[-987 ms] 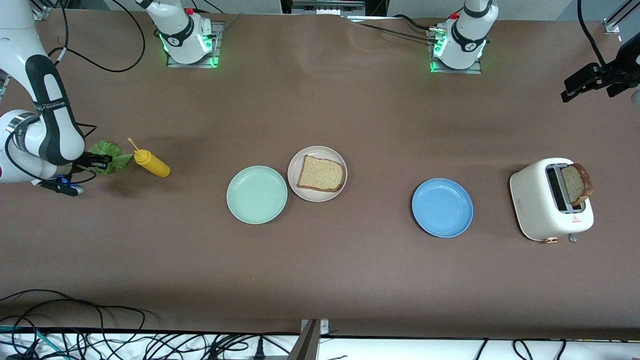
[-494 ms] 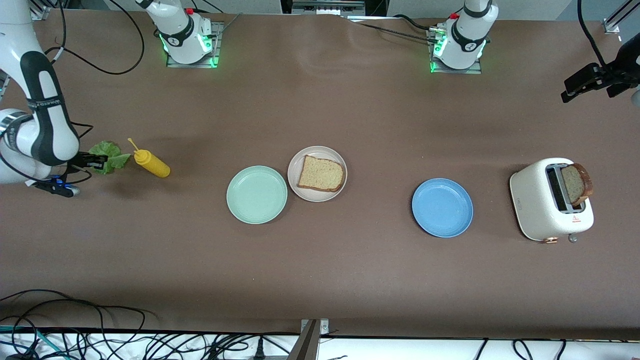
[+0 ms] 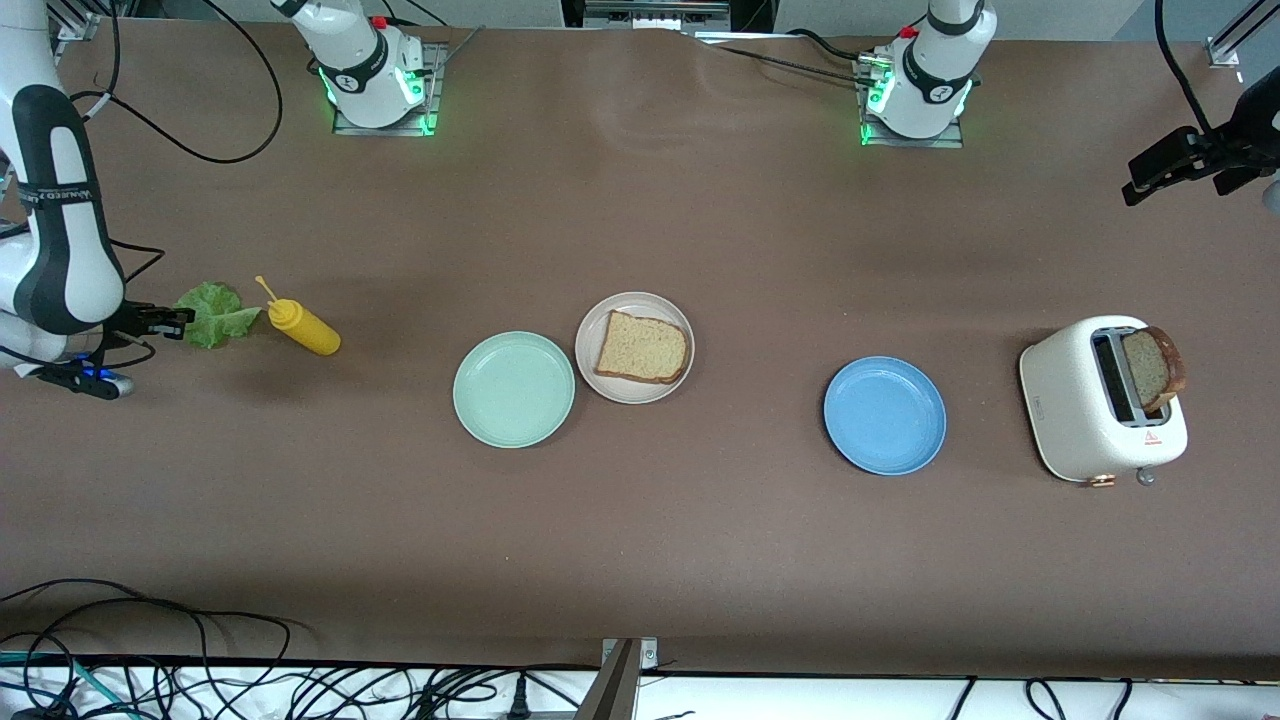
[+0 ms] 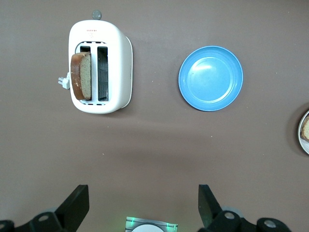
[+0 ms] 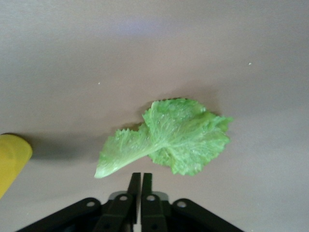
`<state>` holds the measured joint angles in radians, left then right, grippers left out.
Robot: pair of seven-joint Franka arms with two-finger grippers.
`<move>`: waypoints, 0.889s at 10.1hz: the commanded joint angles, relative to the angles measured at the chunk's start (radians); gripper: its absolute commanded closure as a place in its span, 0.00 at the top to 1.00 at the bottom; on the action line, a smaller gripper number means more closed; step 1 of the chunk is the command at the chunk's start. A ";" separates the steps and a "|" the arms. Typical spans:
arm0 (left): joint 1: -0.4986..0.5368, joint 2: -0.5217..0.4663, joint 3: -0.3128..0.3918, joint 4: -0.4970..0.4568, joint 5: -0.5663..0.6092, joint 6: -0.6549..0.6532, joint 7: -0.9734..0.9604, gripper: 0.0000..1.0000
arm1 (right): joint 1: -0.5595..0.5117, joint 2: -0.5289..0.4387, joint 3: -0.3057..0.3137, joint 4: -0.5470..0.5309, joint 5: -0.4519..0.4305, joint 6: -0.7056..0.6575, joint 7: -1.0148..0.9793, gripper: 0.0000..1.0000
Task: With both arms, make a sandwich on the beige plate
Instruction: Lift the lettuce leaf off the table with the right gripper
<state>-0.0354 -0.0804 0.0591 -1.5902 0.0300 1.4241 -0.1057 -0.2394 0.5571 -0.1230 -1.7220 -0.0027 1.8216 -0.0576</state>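
Note:
One bread slice [image 3: 643, 347] lies on the beige plate [image 3: 634, 298]; the plate's edge [image 4: 304, 133] also shows in the left wrist view. A second bread slice [image 3: 1152, 367] [image 4: 81, 76] stands in the white toaster [image 3: 1075, 410] [image 4: 118, 63]. The green lettuce leaf [image 3: 213, 313] [image 5: 169, 140] lies flat on the table at the right arm's end. My right gripper [image 3: 172, 320] [image 5: 140, 176] hovers beside the leaf's edge, shut but for a thin slit, holding nothing. My left gripper [image 3: 1150, 178] [image 4: 141, 205] waits high at the left arm's end, open and empty.
A yellow mustard bottle [image 3: 303, 328] [image 5: 12, 162] lies beside the lettuce, toward the plates. A mint-green plate [image 3: 513, 388] touches the beige plate. A blue plate [image 3: 885, 415] [image 4: 210, 77] sits between the beige plate and the toaster. Cables hang along the edge nearest the front camera.
My right gripper has drawn back off the lettuce toward the right arm's end of the table. The leaf stays on the table. The left arm has not moved.

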 commanded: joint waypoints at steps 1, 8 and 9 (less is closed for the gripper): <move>0.006 0.019 0.001 0.036 -0.019 -0.016 0.018 1.00 | -0.011 0.030 0.002 0.002 0.041 0.039 0.016 0.93; 0.008 0.019 0.002 0.035 -0.019 -0.016 0.020 1.00 | -0.011 0.063 0.000 -0.062 0.033 0.100 0.065 1.00; 0.009 0.019 0.005 0.036 -0.019 -0.016 0.020 1.00 | -0.012 0.069 0.000 -0.070 0.035 0.101 0.065 0.99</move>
<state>-0.0350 -0.0799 0.0600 -1.5899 0.0300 1.4241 -0.1057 -0.2433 0.6259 -0.1252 -1.7760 0.0200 1.9103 -0.0002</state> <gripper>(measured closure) 0.000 0.009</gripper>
